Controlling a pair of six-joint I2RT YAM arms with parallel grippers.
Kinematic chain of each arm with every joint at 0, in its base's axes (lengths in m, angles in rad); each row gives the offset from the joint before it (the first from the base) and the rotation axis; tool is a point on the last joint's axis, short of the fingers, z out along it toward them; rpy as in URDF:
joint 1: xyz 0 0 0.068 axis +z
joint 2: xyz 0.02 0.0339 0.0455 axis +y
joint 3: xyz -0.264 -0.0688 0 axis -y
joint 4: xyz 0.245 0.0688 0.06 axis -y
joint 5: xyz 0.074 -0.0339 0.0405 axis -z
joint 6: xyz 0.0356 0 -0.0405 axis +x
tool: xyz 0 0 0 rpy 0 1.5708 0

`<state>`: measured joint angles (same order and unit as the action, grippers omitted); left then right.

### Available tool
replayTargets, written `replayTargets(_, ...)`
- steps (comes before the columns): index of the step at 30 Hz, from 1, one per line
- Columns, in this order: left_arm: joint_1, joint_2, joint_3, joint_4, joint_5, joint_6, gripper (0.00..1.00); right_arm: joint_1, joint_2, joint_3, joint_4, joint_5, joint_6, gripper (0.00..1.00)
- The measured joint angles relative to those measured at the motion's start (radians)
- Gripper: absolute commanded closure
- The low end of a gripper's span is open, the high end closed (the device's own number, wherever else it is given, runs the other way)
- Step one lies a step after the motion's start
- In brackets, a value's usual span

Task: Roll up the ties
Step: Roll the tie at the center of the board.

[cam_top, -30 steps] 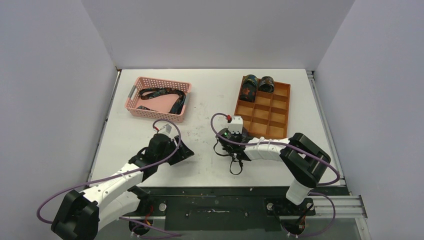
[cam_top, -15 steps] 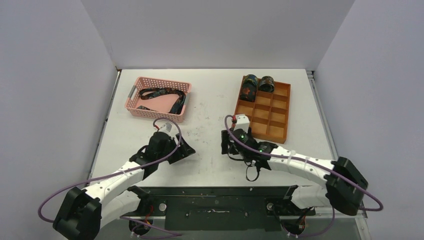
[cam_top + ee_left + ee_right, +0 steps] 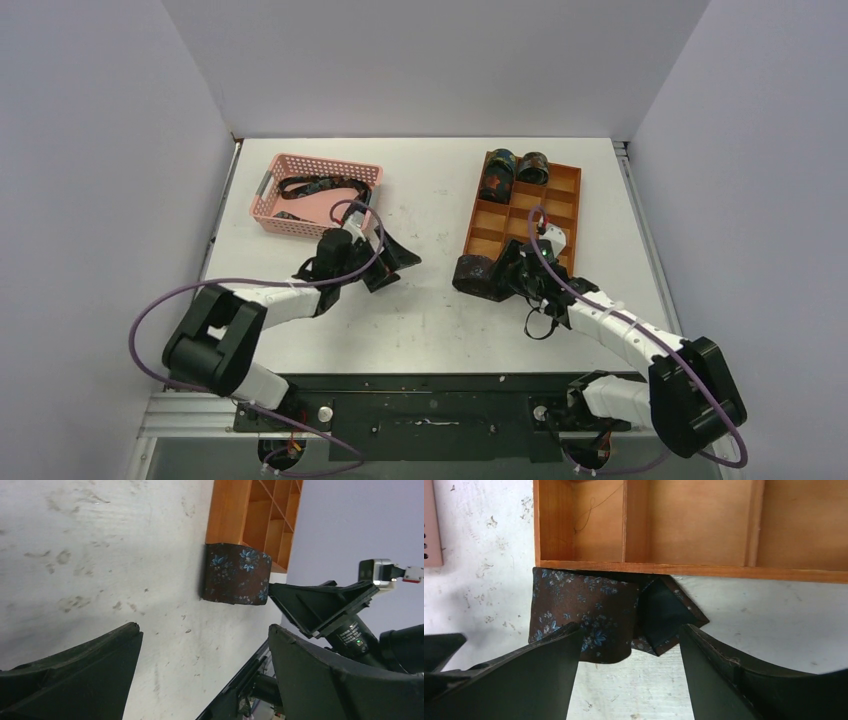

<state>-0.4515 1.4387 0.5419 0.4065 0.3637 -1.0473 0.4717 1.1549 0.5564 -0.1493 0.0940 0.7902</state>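
Starting far left: pink basket point(image 3: 268, 212) holding a loose tie point(image 3: 322, 187), partly hidden behind the mesh wall. Next, left gripper point(image 3: 398, 262) spread wide over bare table, grasping nothing. Centre: rolled tie point(image 3: 478, 274) lying on the white table point(image 3: 420, 320), pressed against the near-left corner of the wooden tray point(image 3: 562, 228), pointed tail poking loose. Right gripper point(image 3: 507, 278) released, fingers apart beside the roll, one overlapping its edge in the wrist view; contact hard to judge. Three more rolled ties point(image 3: 497, 178) in the tray's far-left compartments. Tabletop scuffed, smudged; pale lilac walls point(image 3: 100, 150) around.
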Motion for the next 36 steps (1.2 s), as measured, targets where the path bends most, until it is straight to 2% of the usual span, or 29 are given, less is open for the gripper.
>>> replayTargets(6, -0.037, 0.196, 0.131, 0.126, 0.098, -0.069, 0.00, -0.033, 0.041, -0.025, 0.095, -0.093, 0.048, 0.28)
replayTargets(9, -0.040, 0.241, 0.163, 0.181, 0.132, -0.094, 0.08, -0.040, 0.045, -0.036, 0.135, -0.122, 0.061, 0.28)
replayTargets(12, -0.040, 0.281, 0.187, 0.209, 0.159, -0.107, 0.10, -0.045, 0.054, -0.045, 0.165, -0.146, 0.068, 0.26)
replayTargets(19, -0.041, 0.312, 0.204, 0.189, 0.174, -0.092, 0.11, -0.052, 0.023, -0.062, 0.176, -0.156, 0.075, 0.24)
replayTargets(26, -0.047, 0.313, 0.247, 0.124, 0.166, -0.058, 0.11, -0.052, 0.081, -0.048, 0.173, -0.166, 0.067, 0.24)
replayTargets(29, -0.052, 0.322, 0.255, 0.104, 0.164, -0.046, 0.11, -0.052, 0.087, -0.048, 0.175, -0.170, 0.066, 0.28)
replayTargets(36, -0.072, 0.346, 0.280, 0.050, 0.165, -0.025, 0.11, -0.064, 0.087, -0.067, 0.198, -0.178, 0.064, 0.46)
